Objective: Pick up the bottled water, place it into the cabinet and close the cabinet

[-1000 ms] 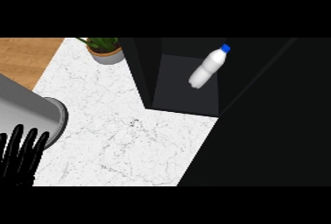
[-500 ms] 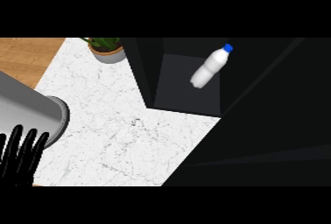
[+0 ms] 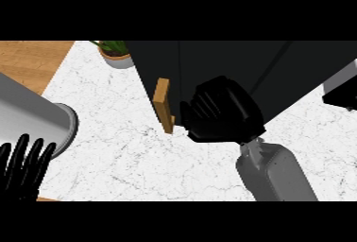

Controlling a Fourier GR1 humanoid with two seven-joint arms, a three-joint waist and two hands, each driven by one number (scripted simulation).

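The right robot hand (image 3: 225,113), fingers curled in, is pressing on the dark cabinet (image 3: 209,61) door just beside its wooden handle (image 3: 164,105). The left robot hand (image 3: 24,165) is resting spread-fingered at the table (image 3: 125,156) edge. The bottled water is staying hidden, so which way it is pointing cannot be told.

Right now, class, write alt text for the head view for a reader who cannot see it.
The right robot hand lies against the dark cabinet door, beside its wooden handle. The left robot hand rests open at the lower left, over the marble counter; a potted plant stands at the top.
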